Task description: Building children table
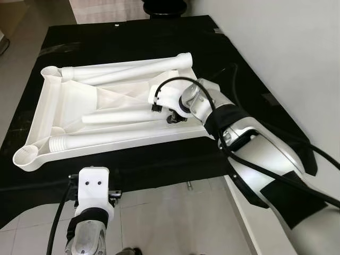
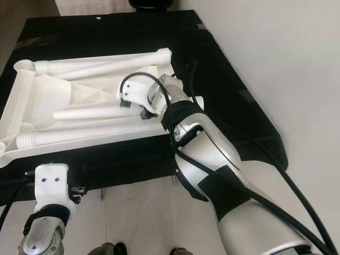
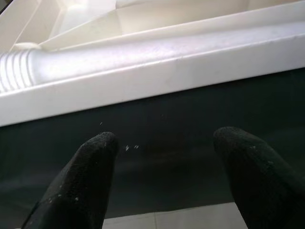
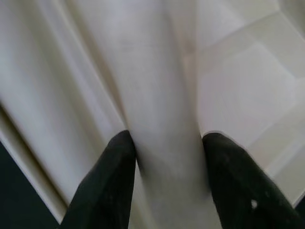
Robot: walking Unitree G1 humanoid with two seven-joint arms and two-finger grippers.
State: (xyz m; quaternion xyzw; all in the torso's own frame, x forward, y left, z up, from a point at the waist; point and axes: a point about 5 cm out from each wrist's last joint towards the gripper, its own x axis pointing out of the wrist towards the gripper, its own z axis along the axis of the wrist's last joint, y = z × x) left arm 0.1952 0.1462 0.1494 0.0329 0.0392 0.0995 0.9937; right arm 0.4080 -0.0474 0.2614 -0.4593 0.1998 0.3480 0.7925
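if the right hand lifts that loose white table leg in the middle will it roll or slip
Probably rolls if released: the table leg is a smooth round tube lying loose in the upturned tabletop. Likely stiff and light, being hollow-looking plastic. The right hand straddles it, so slipping seems possible.

Head views are reading bright and even, soft daylight, no hard shadows. The white tabletop panel (image 1: 106, 106) is running near overexposed, so its ribs are washing out. The black table (image 1: 122, 37) is picking up a faint sheen along the far edge. The wall on my right is glowing pale grey. Straight lines are bowing a little toward the frame edges. My left wrist view is staying dimmer, my fingers (image 3: 90, 176) soft and out of focus up close. My right wrist view is blurring throughout, fingers (image 4: 114, 176) as dark smears against flat cream plastic.
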